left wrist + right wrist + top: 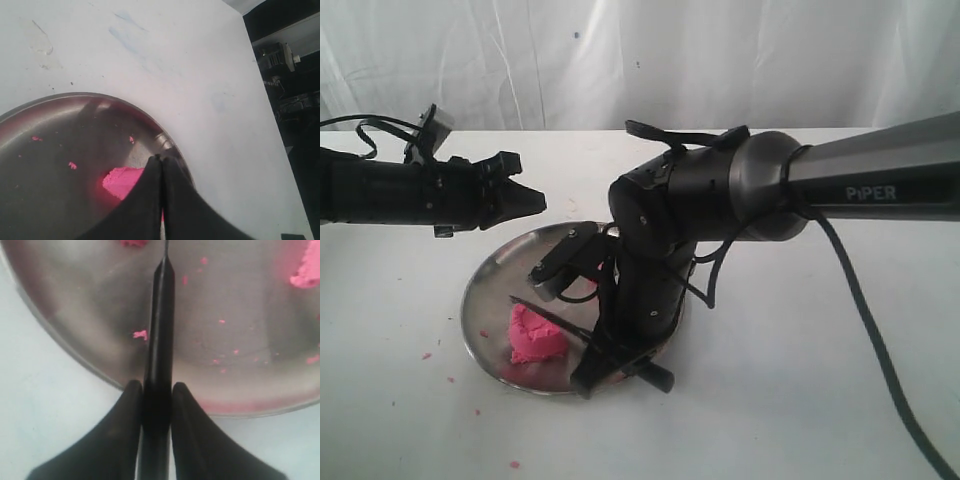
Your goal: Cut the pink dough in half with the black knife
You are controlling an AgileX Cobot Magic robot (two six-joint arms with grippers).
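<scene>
- Exterior view: round steel plate [485, 290] sits on the white table [800, 400]; plate taken as the reference for everything below.
- Pink dough [536, 335] lies inside the plate, one rough lump with a slanted edge toward its near-left part, a second piece farther back and right, partly hidden by the right arm. The two pieces lie apart.
- Right gripper [595, 372] is angled down over the plate's near rim, its bulky arm hiding most of the plate's right half.
- Black knife [555, 318] runs from that gripper across the plate, its blade passing along the dough's right side and its tip pointing to the plate's left rim.
- Right wrist view: both fingers [130, 410] are pressed against the knife [159, 340] handle, clamped firmly; the blade reaches over the plate [65, 335] floor, pink crumbs [140, 334] scattered beside it.
- Left gripper [525, 200] hovers above the plate's far-left rim, clear of the dough.
- Left wrist view: its fingers [145, 200] meet tip to tip, nothing between them; dough [122, 181] shows just beyond them on the plate [75, 97].
</scene>
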